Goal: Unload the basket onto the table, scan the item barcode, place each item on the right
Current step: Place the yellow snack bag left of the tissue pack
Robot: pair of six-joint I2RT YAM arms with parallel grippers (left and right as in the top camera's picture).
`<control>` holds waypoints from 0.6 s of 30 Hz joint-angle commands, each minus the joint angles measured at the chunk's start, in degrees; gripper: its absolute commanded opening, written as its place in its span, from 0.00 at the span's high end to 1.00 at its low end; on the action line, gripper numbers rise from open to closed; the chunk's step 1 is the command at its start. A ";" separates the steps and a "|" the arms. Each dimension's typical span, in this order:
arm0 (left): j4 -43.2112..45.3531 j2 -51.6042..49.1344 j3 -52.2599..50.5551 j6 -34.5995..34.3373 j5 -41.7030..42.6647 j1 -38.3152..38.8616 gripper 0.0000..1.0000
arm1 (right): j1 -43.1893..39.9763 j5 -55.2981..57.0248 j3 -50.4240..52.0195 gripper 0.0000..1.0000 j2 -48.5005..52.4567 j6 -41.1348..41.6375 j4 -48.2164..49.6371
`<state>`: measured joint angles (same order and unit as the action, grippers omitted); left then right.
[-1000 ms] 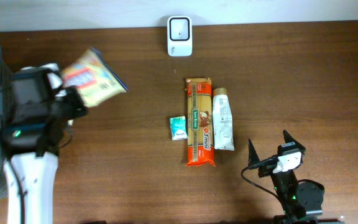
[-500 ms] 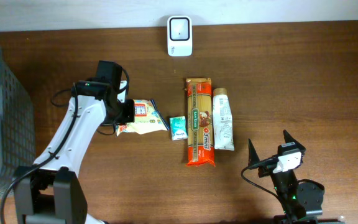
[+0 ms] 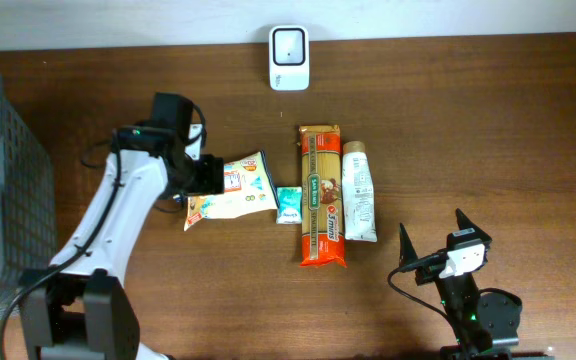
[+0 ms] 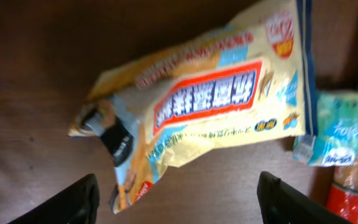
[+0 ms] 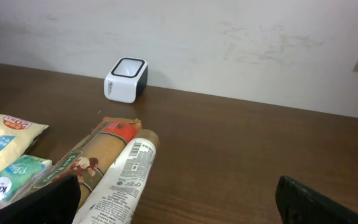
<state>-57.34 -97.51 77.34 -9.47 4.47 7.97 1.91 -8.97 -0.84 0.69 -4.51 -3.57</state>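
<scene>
Let go since half a second ago, the yellow snack bag lies flat on the brown surface just beside a small teal packet, well apart from the white scanner, with the left hand over it and the parked right hand both released, holding nothing.

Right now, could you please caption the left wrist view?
Open left gripper above yellow snack bag on the table, teal packet beside it.

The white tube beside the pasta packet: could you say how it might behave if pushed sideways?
The white tube lies on its flat side, so it would probably slide. The pasta packet close on one side should block it that way. Its skin looks glossy, perhaps slippery.
</scene>
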 commanded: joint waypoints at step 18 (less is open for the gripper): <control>-11.74 13.79 12.35 10.84 -5.33 -25.03 0.00 | -0.07 -0.31 0.52 0.01 -0.26 0.04 -0.04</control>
<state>-69.32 -88.95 88.92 -1.93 0.49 -16.84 1.91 -8.97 -0.84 0.69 -4.49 -3.60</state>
